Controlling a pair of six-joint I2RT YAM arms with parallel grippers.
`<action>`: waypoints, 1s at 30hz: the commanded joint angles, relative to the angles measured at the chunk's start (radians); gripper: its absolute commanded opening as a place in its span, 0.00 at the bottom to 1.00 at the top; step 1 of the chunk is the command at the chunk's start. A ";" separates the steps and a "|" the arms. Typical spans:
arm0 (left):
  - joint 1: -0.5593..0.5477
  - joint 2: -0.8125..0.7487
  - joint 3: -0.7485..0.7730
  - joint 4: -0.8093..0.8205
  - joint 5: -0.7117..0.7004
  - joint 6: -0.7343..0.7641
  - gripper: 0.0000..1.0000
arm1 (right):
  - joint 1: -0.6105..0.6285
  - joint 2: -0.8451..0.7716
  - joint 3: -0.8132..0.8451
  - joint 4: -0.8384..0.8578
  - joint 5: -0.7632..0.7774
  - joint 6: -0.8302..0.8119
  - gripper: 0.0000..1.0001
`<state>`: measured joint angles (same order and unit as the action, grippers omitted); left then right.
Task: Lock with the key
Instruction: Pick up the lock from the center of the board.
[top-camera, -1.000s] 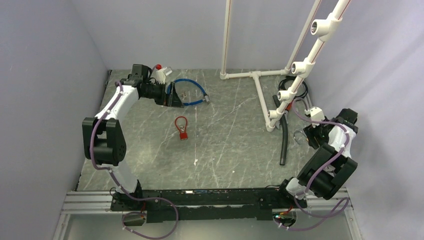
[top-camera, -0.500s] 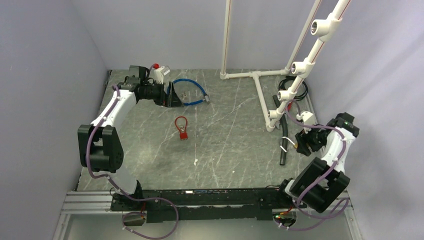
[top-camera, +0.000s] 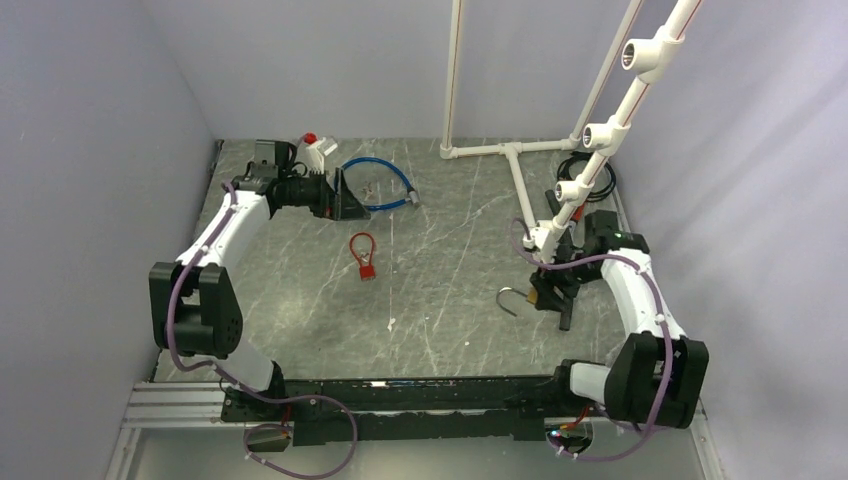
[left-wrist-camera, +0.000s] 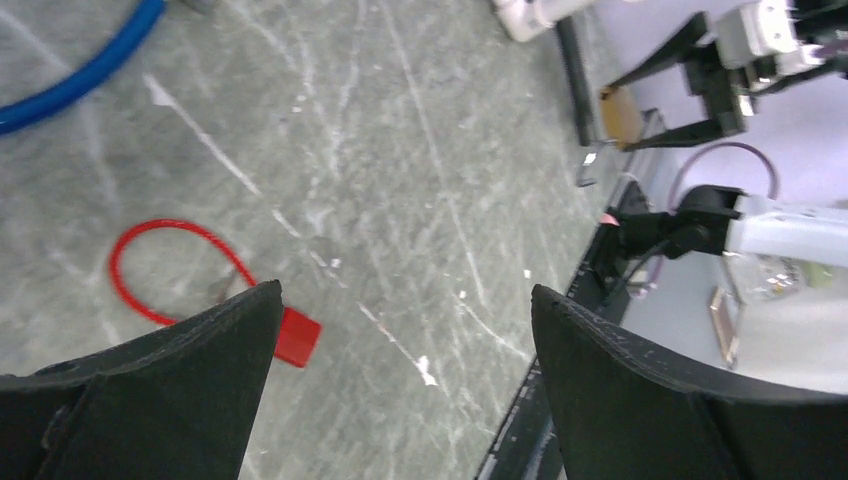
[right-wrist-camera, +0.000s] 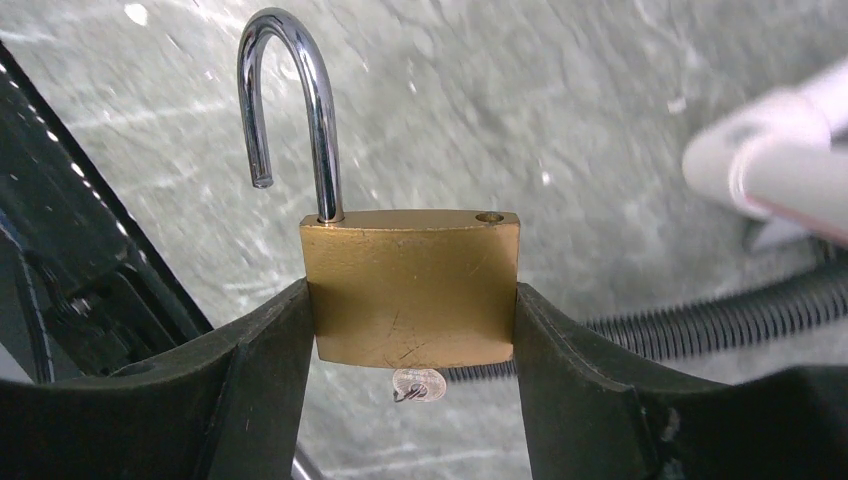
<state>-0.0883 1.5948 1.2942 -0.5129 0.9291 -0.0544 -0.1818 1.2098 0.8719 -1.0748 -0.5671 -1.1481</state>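
Two arms share the job: the right fingers (right-wrist-camera: 250, 400) clamp the brass padlock (right-wrist-camera: 410, 290), shackle (right-wrist-camera: 300, 90) swung out, the left fingers (left-wrist-camera: 150, 400) hang spread and empty near the key (top-camera: 374, 188) lying on the surface (top-camera: 450, 270) inside the blue cable loop (left-wrist-camera: 80, 75), so grasping the padlock likely comes next.

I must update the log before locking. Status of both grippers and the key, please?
Left gripper open, empty. Right gripper shut on brass padlock, shackle open. Key likely the small silver piece inside the blue cable loop. Black hose lies close to the padlock.
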 joint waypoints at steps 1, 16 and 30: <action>-0.049 -0.046 -0.058 0.067 0.220 -0.050 0.96 | 0.149 0.015 0.047 0.119 -0.099 0.173 0.34; -0.421 0.081 -0.168 0.329 0.256 -0.101 0.89 | 0.488 0.135 0.190 0.277 -0.140 0.414 0.34; -0.519 0.215 -0.128 0.430 0.249 -0.146 0.69 | 0.557 0.133 0.204 0.321 -0.146 0.501 0.34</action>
<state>-0.5919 1.7905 1.1187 -0.1326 1.1576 -0.1902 0.3588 1.3605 1.0145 -0.8162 -0.6388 -0.6926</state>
